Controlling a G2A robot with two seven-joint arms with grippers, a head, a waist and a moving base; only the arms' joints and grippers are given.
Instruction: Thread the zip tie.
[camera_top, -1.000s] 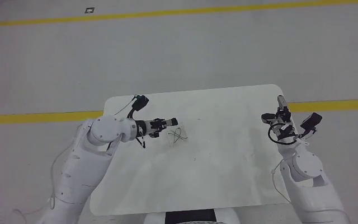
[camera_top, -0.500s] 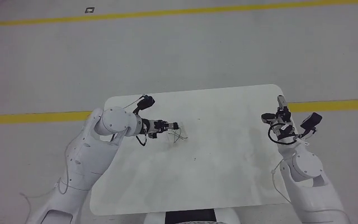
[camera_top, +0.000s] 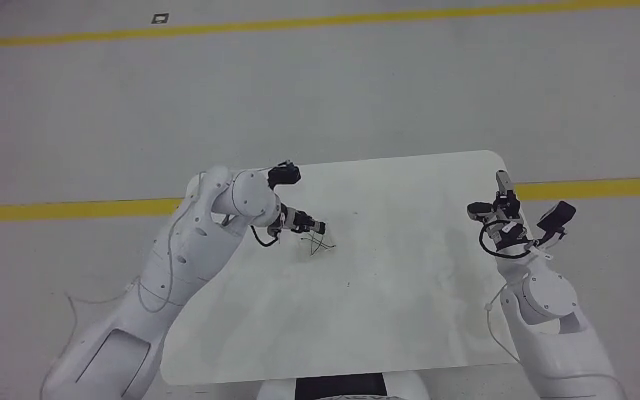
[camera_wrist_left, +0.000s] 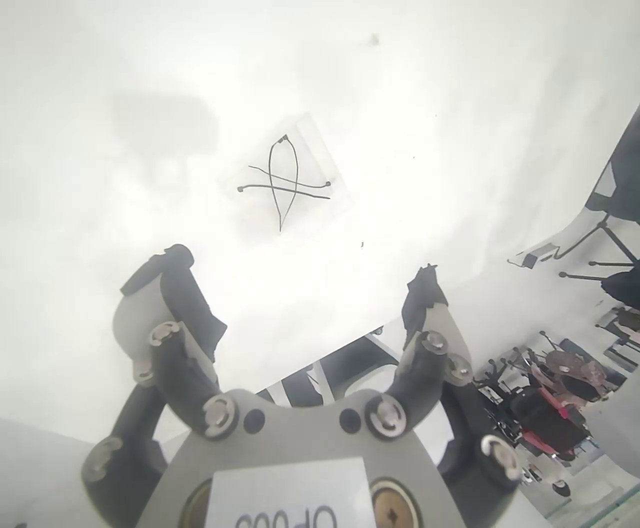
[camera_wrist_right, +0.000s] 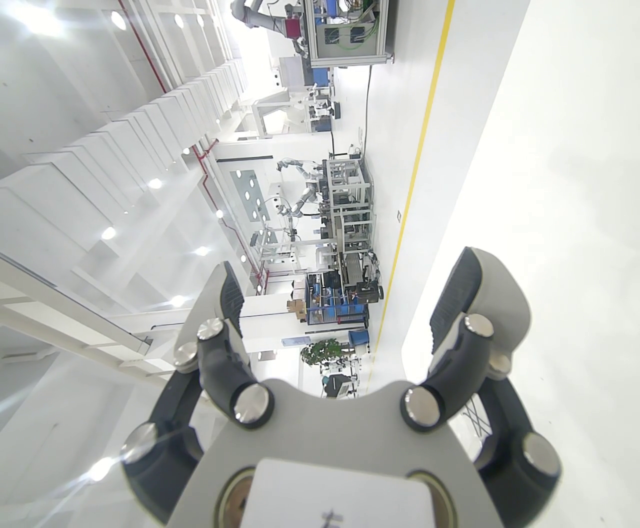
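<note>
Thin black zip ties (camera_top: 318, 242) (camera_wrist_left: 282, 185) lie crossed over one another on a clear square sheet on the white table (camera_top: 400, 290), left of its middle. Two of them are bowed apart and meet at both ends. My left gripper (camera_top: 303, 223) (camera_wrist_left: 300, 270) hovers just beside the ties, open and holding nothing. My right gripper (camera_top: 503, 185) (camera_wrist_right: 345, 300) is at the table's right edge, pointing away from the table, open and holding nothing.
The table's near edge (camera_wrist_left: 350, 345) shows close behind the left gripper in its wrist view. A yellow floor line (camera_top: 90, 208) runs behind the table. Machinery racks (camera_wrist_right: 345, 210) stand far off in the hall.
The left arm has swung up and turned at the elbow, with its gripper staying beside the zip ties. The right arm has not moved.
</note>
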